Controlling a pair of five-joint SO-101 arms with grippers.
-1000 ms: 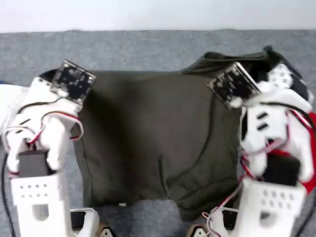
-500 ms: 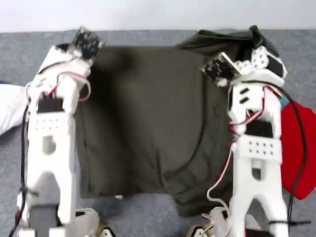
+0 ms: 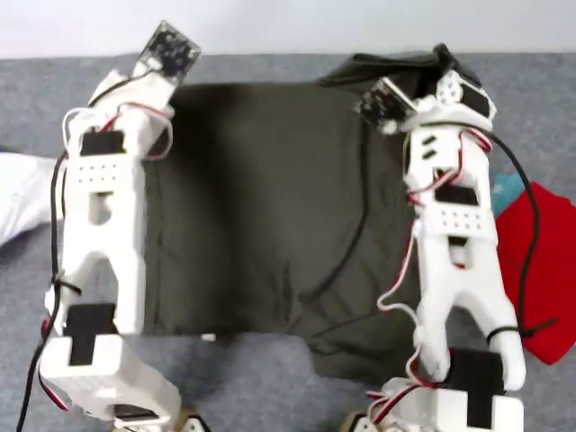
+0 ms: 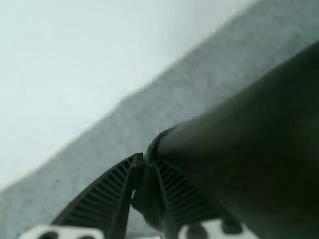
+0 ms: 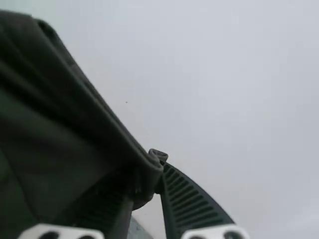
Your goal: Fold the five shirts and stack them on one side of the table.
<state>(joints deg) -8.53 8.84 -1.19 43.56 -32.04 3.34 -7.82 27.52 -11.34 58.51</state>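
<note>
Shirt (image 3: 270,207), dark olive, lies spread on grey tabletop (image 3: 270,396). Left gripper (image 4: 144,162) clenched on one far corner, fabric pinched between its fingers; rest of the cloth trails back behind it toward the arm bases. Right gripper (image 5: 153,167) clenched on the other far corner, cloth bunched and lifted there. Red cloth (image 3: 549,270) lies outward of the right arm, white cloth (image 3: 18,198) outward of the left.

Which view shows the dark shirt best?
The high view: the dark shirt lies spread across the table, nearly whole. The left wrist view gives a corner pinched in the left gripper; the right wrist view, a bunched edge in the right gripper.
</note>
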